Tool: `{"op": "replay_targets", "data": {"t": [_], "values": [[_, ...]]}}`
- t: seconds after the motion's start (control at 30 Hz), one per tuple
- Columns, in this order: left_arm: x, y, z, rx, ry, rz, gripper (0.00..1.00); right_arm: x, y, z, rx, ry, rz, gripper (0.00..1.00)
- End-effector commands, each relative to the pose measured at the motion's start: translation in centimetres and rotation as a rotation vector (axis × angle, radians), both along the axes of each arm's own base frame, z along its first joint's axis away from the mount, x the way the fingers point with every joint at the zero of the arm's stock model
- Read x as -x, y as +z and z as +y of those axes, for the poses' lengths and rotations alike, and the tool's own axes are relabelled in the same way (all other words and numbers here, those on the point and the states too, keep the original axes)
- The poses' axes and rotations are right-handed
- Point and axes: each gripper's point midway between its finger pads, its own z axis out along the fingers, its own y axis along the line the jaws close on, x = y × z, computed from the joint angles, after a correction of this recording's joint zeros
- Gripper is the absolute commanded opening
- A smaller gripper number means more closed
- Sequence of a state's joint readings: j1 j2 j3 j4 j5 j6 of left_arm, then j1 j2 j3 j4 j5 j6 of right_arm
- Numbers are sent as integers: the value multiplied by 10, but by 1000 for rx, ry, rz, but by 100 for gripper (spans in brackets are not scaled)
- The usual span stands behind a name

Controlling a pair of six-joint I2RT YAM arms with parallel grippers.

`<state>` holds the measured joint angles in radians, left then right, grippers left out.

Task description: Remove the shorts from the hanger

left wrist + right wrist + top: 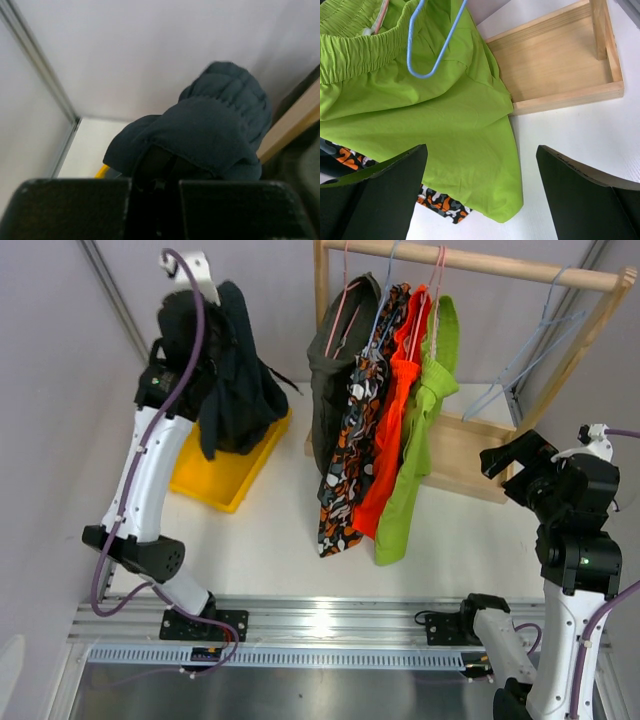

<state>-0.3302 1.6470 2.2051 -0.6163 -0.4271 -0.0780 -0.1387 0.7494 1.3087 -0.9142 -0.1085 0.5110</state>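
White, smooth table [270, 540] carries a pale wooden rack [480, 265]. My left tool [155, 187] is pinched on the soft navy shorts [235, 380], which droop in folds over the yellow tray [225, 475]. My right tool [481, 150] gapes wide beside the lime green shorts [420, 430], their elastic waist gathered. They hang on the rack next to the orange shorts [395, 410], the camouflage shorts [355, 460] and the olive shorts [335, 370].

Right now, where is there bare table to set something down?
Bare table lies between the tray and the camouflage shorts, forward to the rail, and right of the lime shorts before the rack base. Under the rack it is crowded.
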Motion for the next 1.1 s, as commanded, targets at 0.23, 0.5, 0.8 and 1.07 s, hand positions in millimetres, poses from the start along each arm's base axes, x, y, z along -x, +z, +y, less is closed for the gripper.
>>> {"op": "replay_targets", "data": {"t": [0.23, 0.5, 0.8, 1.07], "values": [[-9, -147, 87, 99, 361, 222, 13, 3, 9, -1, 36, 5, -40, 99], [-1, -193, 122, 142, 463, 304, 27, 3, 12, 2, 5, 7, -66, 99], [21, -220, 82, 211, 276, 480, 99, -21, 101, 46, -81, 259, -341, 99], [100, -206, 38, 216, 51, 439, 99, -85, 166, 66, -113, 332, -418, 98]]}}
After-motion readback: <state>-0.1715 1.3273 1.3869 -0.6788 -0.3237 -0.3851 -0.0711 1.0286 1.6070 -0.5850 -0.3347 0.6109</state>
